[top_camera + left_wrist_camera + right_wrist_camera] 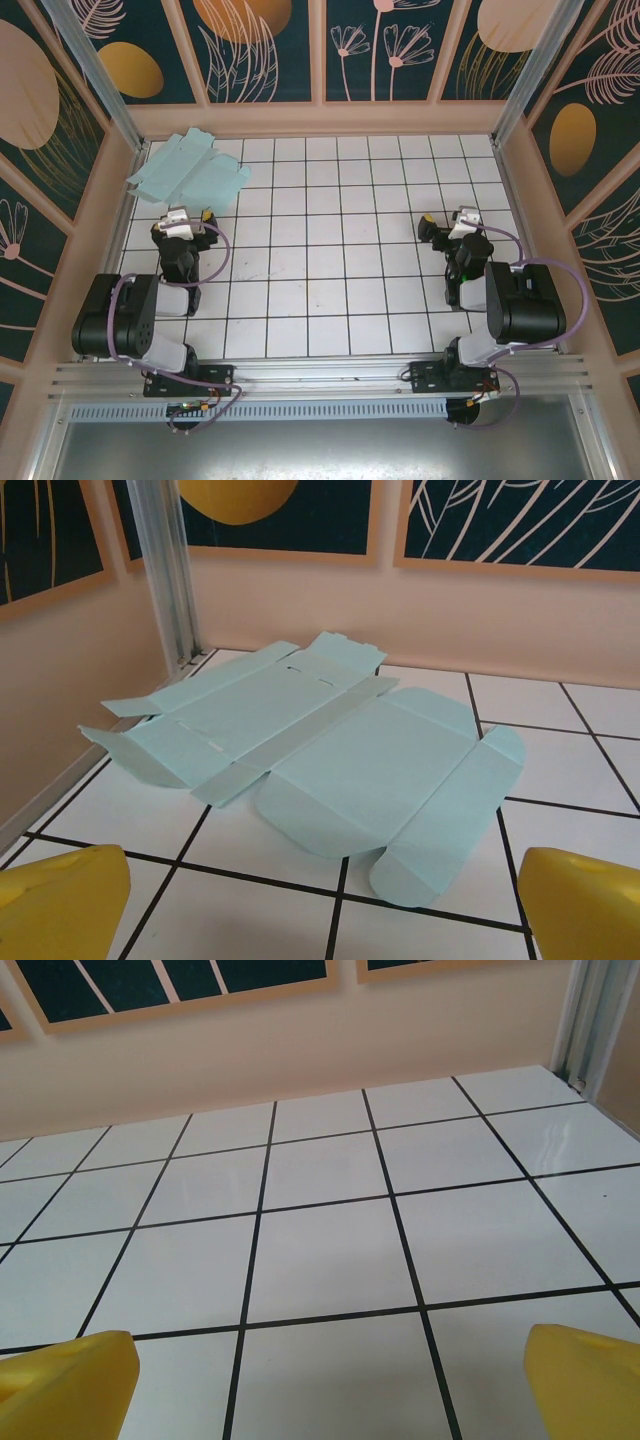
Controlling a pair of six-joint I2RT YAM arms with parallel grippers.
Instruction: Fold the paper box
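- The pale mint-green thin card paper box (190, 170) lay as a flat, creased cut-out with its flaps spread, in the far left corner of the white tiled table with black grid lines (330, 260), close to the peach-coloured side wall (105, 210) and the upright aluminium post (100, 75).
- In the left wrist view the paper box (330, 750) lay unfolded on the tiles, rounded flaps nearest the camera, one end flap slightly raised by the wall.
- The left gripper (186, 216) stood just on the near side of the cut-out, apart from it. Its jaws were spread wide and it held nothing; its yellow fingertips (60, 900) flanked bare tile.
- The right gripper (450, 226) stood well apart, on the right side of the table, jaws also spread wide and empty, its yellow fingertips (590, 1375) over bare tiles.
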